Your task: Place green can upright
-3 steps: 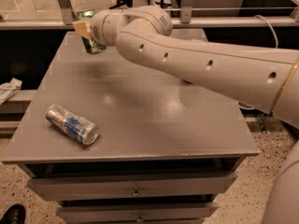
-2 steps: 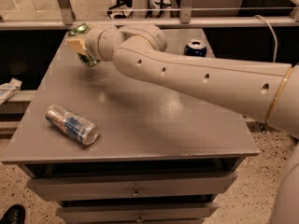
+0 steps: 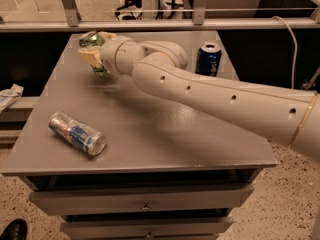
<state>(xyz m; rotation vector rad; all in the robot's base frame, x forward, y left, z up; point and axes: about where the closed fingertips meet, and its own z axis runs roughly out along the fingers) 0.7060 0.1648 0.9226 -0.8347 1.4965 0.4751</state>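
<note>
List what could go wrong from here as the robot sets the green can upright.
The pincer, over the far left corner of the table, holds the green can tilted; released like that, it may topple. It is near the edge, so a fallen can could roll off.

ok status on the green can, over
Claw over table's far left, shut on green can. Can tilted, not yet upright. Blue can upright far right, silver can on its side front left, both apart from claw.
</note>
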